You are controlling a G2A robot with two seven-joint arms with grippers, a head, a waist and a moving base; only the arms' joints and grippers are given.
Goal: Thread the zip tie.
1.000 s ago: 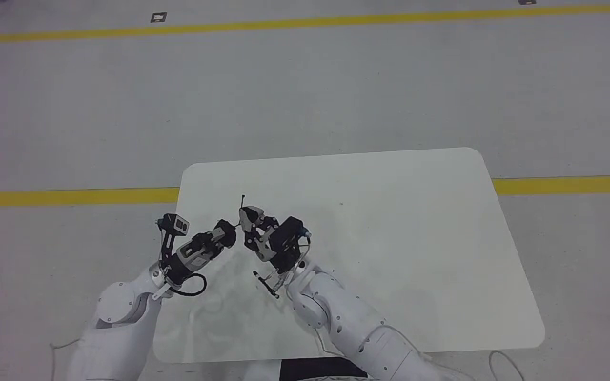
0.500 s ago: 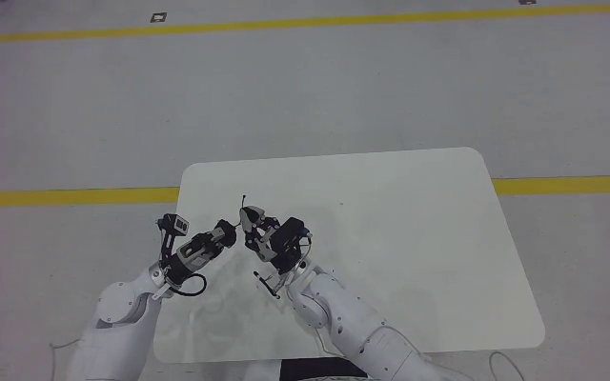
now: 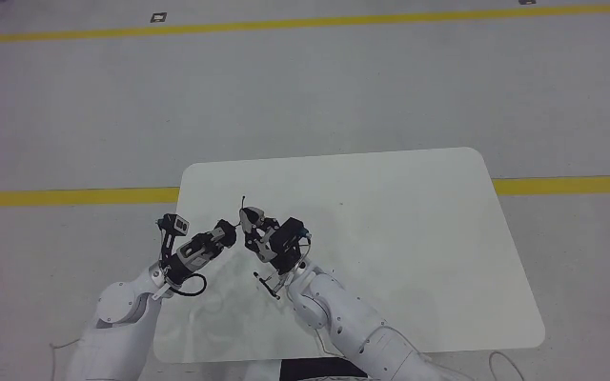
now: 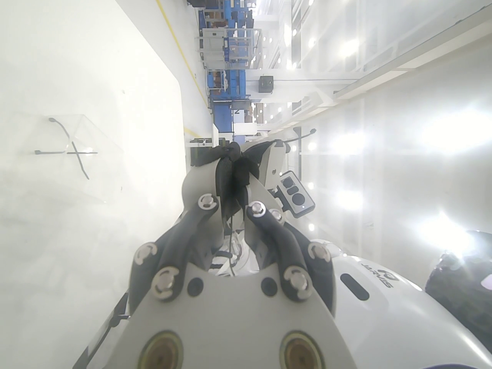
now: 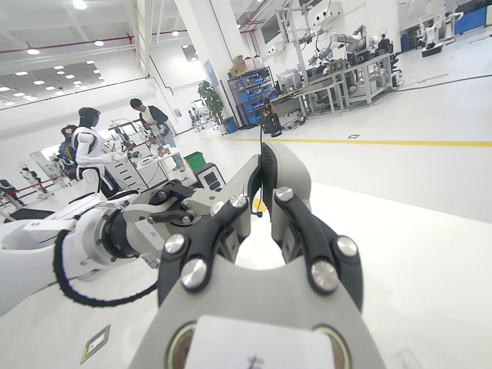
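Right claw clamped tight on thin black zip tie, strip upright, poking past the fingertips, held above the white worktop. Left claw just beside it, pads pressed together; possibly pinching the tie's end, too murky to tell. Spare ties lie in clear tray.

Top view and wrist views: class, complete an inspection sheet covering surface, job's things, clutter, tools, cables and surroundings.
Surface: white table, rounded corners.
Job's things: zip tie, poking out of the right tool.
Clutter: clear container with loose black ties, on the table.
Tools: right tool shut on the zip tie; left tool shut, close beside it.
Cables: black sleeved cable looping off the left arm.
Surroundings: yellow floor lines; shelving with blue bins.
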